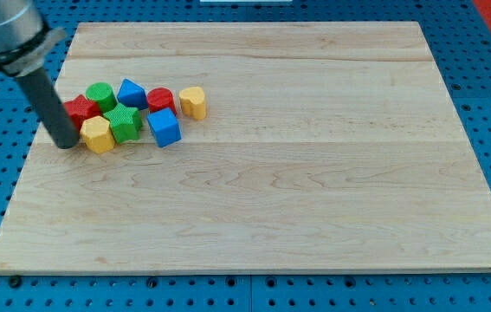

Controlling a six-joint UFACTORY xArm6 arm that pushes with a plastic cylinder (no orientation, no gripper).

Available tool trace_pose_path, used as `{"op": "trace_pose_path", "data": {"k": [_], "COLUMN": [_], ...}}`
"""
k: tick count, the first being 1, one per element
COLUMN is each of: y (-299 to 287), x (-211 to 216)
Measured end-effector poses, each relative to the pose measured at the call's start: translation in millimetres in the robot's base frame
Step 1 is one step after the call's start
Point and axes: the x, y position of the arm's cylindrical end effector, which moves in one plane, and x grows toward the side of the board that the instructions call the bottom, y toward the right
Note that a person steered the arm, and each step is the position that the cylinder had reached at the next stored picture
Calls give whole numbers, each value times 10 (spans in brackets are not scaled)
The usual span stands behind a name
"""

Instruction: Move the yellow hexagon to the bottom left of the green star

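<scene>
The yellow hexagon (98, 134) lies at the view's left of the board, touching the lower left side of the green star (125, 121). My tip (66, 144) rests on the board just left of the yellow hexagon, very close to it or touching it. The dark rod rises from there toward the view's top left.
A red block (80, 110) sits just above the hexagon, partly behind the rod. A green round block (100, 94), a blue block (132, 93), a red cylinder (160, 100), a blue cube (164, 127) and a yellow block (193, 102) cluster around the star. The wooden board (314, 173) ends close to my tip at the left.
</scene>
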Motion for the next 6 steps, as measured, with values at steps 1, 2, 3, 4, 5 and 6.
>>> {"op": "trace_pose_path", "data": {"k": [1, 2, 3, 4, 5, 6], "y": [14, 13, -99, -222, -181, -162], "x": [27, 56, 56, 56, 8, -77]}}
